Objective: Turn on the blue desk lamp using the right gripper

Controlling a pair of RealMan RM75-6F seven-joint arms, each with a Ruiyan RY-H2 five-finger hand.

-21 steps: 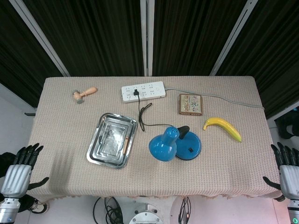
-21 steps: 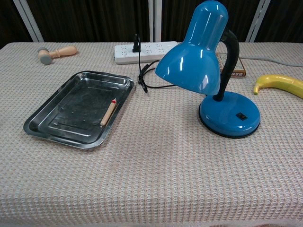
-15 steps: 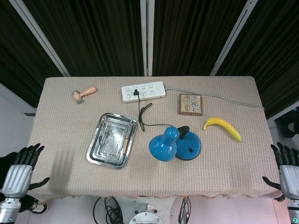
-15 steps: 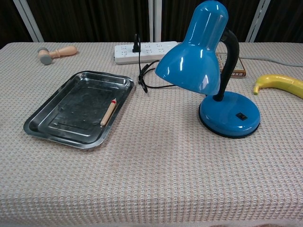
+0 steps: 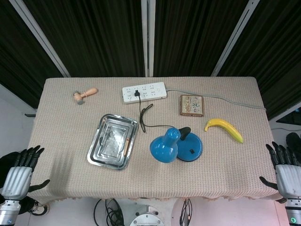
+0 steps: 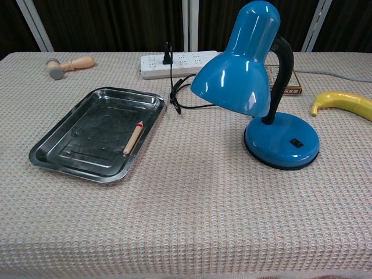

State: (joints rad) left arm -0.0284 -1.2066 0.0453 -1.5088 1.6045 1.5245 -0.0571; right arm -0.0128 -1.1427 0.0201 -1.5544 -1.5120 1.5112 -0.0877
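The blue desk lamp stands right of the table's middle, its shade tilted down to the left over a round blue base. A small black switch sits on top of that base. Its black cord runs to the white power strip. My right hand hangs off the table's right front corner, fingers spread, holding nothing. My left hand hangs off the left front corner, likewise spread and empty. Neither hand shows in the chest view.
A steel tray with a small wooden stick lies left of the lamp. A banana and a patterned square box lie to the right and behind. A wooden mallet rests at the back left.
My right hand has shifted slightly left toward the table edge. The left hand has barely moved; nothing on the table has changed.
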